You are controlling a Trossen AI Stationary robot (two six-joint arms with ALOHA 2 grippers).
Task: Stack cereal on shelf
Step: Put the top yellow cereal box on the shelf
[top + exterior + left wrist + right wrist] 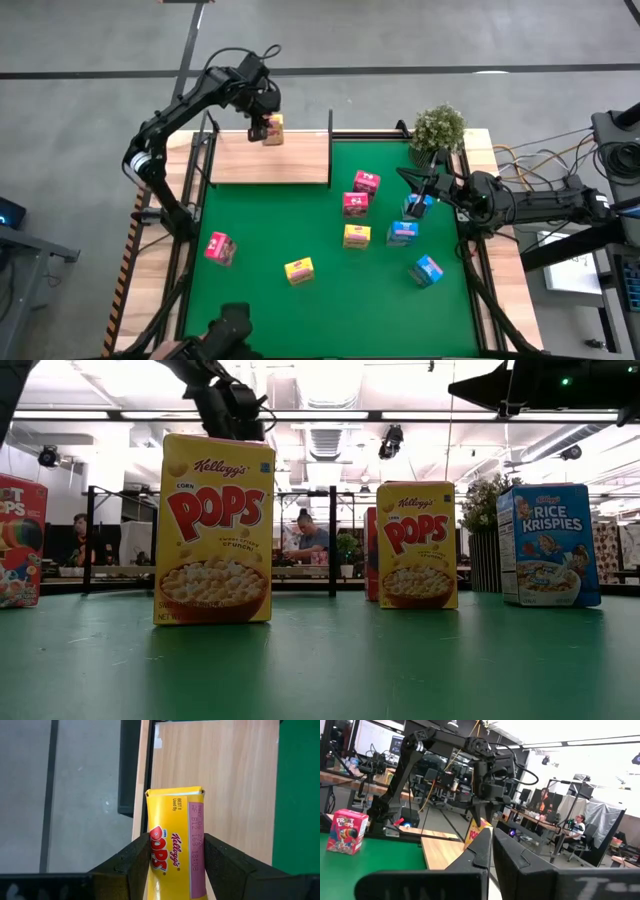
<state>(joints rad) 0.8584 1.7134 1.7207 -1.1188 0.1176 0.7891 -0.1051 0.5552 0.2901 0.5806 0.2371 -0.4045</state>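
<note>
My left gripper is shut on a yellow cereal box, held over the far edge of the light-wood shelf with its black posts. On the green mat stand more cereal boxes. They include a pink one, a second pink one, a yellow one, a second yellow one, a blue one and a second blue one. My right gripper waits shut above the mat's right side, holding nothing. My left gripper pinches the yellow box by two opposite faces between its two fingers, with a narrow printed side turned toward the wrist. The fingers come slanting down from above. The box hangs below them, lifted clear above the shelf board.
A potted plant stands at the far right corner of the table. Cables run along the right side. Low black rails border the mat on the left. People sit in the room beyond the table.
</note>
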